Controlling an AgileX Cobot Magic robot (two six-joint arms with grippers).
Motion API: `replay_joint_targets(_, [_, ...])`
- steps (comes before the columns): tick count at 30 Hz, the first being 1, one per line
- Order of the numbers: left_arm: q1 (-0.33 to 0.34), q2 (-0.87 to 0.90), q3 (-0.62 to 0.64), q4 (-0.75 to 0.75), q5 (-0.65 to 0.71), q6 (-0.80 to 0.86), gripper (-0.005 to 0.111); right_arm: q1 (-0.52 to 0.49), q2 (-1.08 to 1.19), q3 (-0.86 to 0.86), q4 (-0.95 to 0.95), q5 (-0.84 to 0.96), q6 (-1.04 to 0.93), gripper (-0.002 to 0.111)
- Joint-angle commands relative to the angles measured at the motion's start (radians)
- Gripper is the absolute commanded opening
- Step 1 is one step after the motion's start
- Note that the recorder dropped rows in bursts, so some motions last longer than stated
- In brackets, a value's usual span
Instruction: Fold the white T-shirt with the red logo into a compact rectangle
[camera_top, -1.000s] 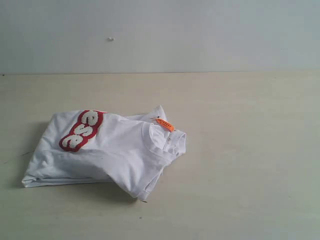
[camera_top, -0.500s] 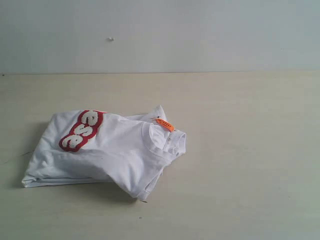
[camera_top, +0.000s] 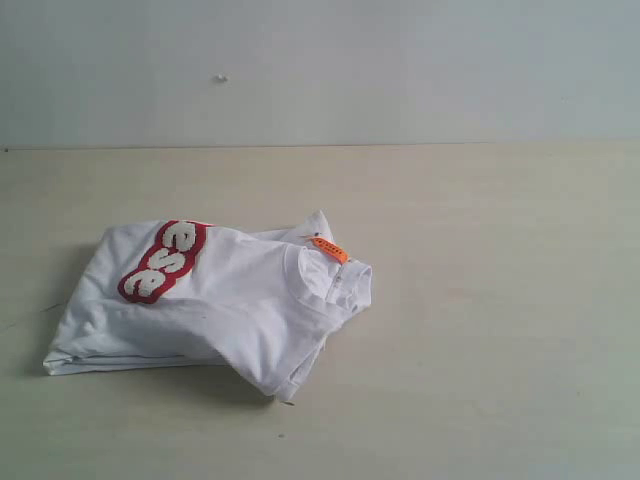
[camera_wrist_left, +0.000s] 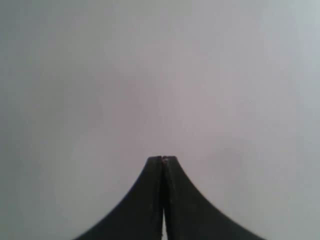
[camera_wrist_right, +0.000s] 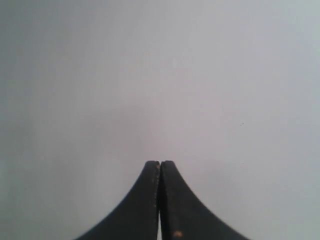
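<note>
White T-shirt (camera_top: 215, 300) lies folded on the table (camera_top: 480, 300), red logo (camera_top: 160, 262) face up on the end away from the orange collar tag (camera_top: 329, 249); bundle looks compact, so I judge folding about done. My left gripper (camera_wrist_left: 162, 159) and right gripper (camera_wrist_right: 160, 162) both pinched closed on nothing, facing blank wall, clear of shirt

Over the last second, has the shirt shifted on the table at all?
No. The white T-shirt lies where it was. Its orange tag and its left corner sit at the same offset from the speck on the wall in the exterior view.
</note>
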Motion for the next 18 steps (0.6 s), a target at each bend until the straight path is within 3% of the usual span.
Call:
replay_joint_targets(1, [0.032, -0.034, 0.014, 0.153, 0.012, -0.141, 0.000, 0.001, -0.005, 0.007, -0.004, 0.000, 0.000, 0.000])
replay_joint_targets(5, [0.055, -0.079, 0.074, 0.543, -0.042, -0.610, 0.000, 0.001, -0.005, 0.007, -0.004, 0.000, 0.000, 0.000])
replay_joint_targets(7, [0.056, -0.100, 0.120, 0.652, -0.116, -0.774, 0.000, 0.001, -0.005, 0.007, -0.004, 0.000, 0.002, 0.000])
replay_joint_targets(9, [0.056, -0.125, 0.164, 0.666, -0.166, -0.790, 0.000, 0.001, -0.005, 0.007, -0.004, 0.000, 0.002, 0.000])
replay_joint_targets(18, [0.103, -0.138, 0.297, 0.666, -0.158, -0.780, 0.000, 0.001, -0.005, 0.007, -0.004, -0.003, 0.002, 0.000])
